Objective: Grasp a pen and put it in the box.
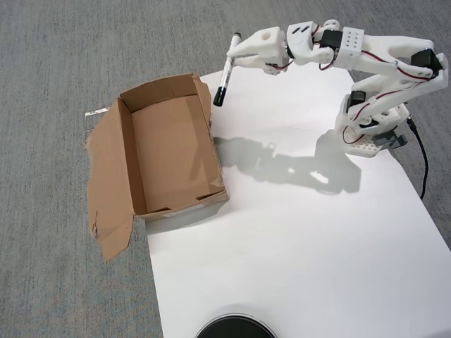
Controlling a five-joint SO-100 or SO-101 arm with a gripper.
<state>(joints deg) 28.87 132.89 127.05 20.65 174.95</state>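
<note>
In the overhead view my white arm reaches left from its base at the right. My gripper (236, 51) is shut on the upper end of the pen (224, 73), a slim white barrel with a black lower tip, hanging in the air. The pen's lower tip sits just right of the box's far right corner. The box (122, 156) is an open brown cardboard one lying at the left, on the white table top, its torn flap splayed out to the left. Its inside looks bare.
A white table top lies under the arm. The arm's base (370, 130) stands at the right with a black cable (423, 165) trailing down. A dark round object (235, 328) shows at the bottom edge. Grey carpet surrounds everything.
</note>
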